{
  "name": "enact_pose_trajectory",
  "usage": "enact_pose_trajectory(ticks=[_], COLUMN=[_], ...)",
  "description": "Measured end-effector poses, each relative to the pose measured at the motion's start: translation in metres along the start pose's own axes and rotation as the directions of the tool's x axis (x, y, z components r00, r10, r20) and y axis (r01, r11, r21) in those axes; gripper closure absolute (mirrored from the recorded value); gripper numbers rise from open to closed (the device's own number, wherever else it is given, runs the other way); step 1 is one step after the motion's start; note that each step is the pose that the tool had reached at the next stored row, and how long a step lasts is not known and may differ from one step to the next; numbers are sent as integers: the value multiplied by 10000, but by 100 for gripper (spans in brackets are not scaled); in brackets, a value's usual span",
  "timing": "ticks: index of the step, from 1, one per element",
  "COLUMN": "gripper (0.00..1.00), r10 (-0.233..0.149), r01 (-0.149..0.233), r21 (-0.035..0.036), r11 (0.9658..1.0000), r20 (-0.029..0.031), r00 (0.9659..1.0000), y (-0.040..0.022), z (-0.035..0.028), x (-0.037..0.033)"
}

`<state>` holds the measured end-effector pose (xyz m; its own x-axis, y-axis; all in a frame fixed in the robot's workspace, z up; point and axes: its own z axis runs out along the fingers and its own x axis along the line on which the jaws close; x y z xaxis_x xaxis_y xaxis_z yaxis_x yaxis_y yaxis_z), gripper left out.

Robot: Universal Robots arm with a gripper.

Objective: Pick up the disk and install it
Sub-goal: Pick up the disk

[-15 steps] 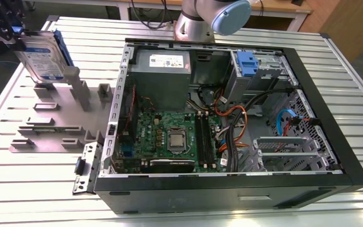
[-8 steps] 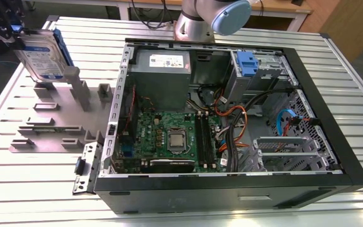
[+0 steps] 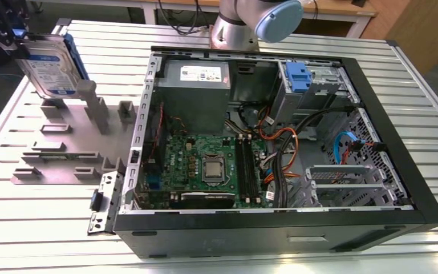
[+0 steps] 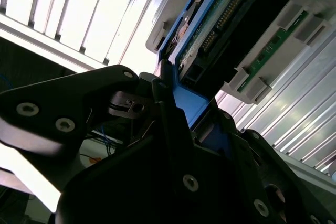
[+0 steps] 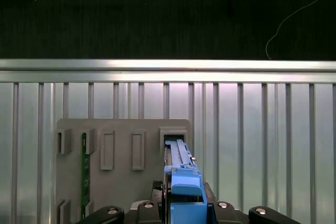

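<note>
Claw (image 3: 20, 47) is clamped on the disk (image 3: 50, 64), holding it tilted just over the grey holder block (image 3: 74, 154) (open computer case (image 3: 280, 234) sits right beside).

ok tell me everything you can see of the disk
The disk is a flat silver rectangular drive with a white-and-blue label on its broad face, framed by a blue plastic carrier bracket; the second wrist view shows a green circuit board on its other face. It stands on end, slightly tilted, at the exterior view's upper left, above the grey holder block. The gripper is shut on its upper end. Whether its lower end is clear of the holder cannot be told.
</note>
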<state>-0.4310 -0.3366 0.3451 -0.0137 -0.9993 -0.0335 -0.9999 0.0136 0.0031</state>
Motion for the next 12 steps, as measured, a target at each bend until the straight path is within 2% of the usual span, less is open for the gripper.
enact_pose_trajectory(ticks=[12], gripper=[63], r10=[0], r01=[0], r21=[-2], r11=[10000], r20=[-1], r00=[10000], y=[0], z=[-42], x=[-1])
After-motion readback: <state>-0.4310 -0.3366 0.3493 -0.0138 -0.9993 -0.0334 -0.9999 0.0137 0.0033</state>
